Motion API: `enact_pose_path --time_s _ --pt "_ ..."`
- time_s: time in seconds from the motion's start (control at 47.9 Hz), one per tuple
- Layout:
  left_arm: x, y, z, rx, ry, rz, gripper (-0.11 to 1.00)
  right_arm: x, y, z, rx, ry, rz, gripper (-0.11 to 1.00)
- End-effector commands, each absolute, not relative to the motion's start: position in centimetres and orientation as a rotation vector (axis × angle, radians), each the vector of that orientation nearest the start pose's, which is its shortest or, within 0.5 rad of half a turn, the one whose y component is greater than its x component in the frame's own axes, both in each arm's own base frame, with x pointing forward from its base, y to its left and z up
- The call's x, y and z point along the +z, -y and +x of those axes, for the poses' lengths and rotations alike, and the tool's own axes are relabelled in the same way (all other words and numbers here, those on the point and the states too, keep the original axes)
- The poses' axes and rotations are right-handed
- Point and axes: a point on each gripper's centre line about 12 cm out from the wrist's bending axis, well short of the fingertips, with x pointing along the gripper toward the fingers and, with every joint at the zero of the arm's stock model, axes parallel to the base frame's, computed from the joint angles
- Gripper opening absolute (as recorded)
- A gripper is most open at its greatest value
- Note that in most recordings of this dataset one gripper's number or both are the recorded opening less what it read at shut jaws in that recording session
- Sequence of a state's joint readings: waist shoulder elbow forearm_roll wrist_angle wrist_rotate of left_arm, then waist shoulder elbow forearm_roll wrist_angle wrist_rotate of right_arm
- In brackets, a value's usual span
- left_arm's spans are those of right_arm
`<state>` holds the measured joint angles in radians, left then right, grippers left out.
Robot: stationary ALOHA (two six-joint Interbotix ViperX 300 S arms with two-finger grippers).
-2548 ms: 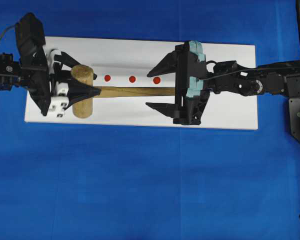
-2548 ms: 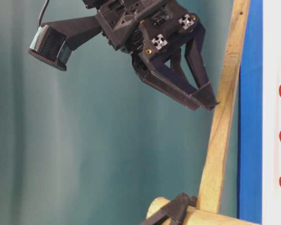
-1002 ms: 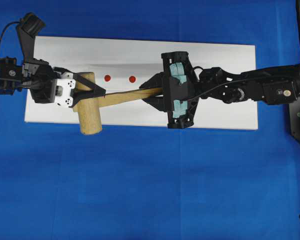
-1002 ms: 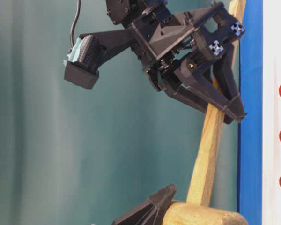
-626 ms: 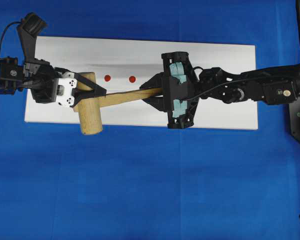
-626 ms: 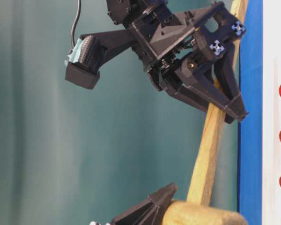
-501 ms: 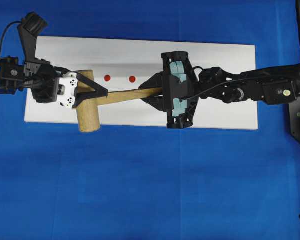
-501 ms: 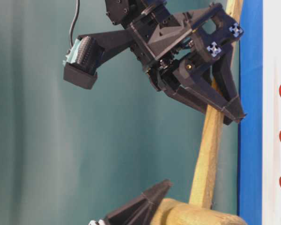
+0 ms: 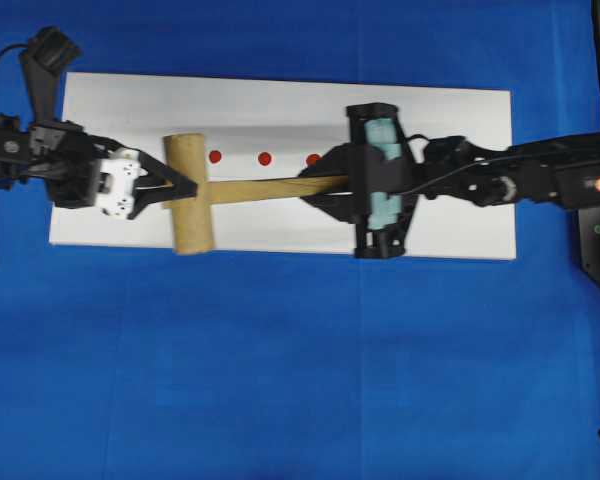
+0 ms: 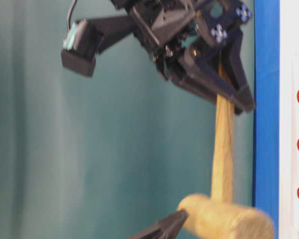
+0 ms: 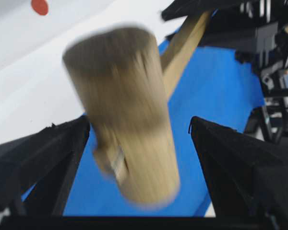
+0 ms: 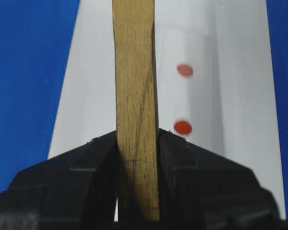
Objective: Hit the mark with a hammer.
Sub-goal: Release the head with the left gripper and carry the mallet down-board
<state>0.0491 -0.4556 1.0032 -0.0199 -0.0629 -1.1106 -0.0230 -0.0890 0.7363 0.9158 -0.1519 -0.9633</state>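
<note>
Overhead view: one hammer, light wood, thick cylindrical head, long squared handle, lying lengthwise over the white board on the blue bench. Head at the left end of the board, crosswise; handle running right. Three red marks in a row on the board, just beyond the handle; the rightmost partly hidden by the right gripper. Right gripper: jaws clenched on the handle, confirmed in the right wrist view, wood pinched between both black fingers. Left gripper: jaws released, spread wide either side of the head, apart from it in the left wrist view. Head blurred in the table-level and left wrist views.
</note>
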Motion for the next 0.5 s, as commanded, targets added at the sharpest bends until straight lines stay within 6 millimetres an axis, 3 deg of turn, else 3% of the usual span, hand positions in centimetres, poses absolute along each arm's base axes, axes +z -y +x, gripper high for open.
enact_pose_path --time_s 0.0,0.292,0.48 --pt "22.1 -1.3 27.5 0.292 -0.369 -1.117 0.82 20.5 2.2 36.4 -0.133 -0.51 -0.062 0.09" --pt "22.6 -1.2 24.4 0.269 -0.334 -1.115 0.82 20.6 1.7 33.8 -0.132 -0.507 -0.034 0.09" --pt "23.0 -1.1 23.6 0.256 -0.317 -1.108 0.82 20.7 1.6 33.7 -0.135 -0.503 -0.025 0.09"
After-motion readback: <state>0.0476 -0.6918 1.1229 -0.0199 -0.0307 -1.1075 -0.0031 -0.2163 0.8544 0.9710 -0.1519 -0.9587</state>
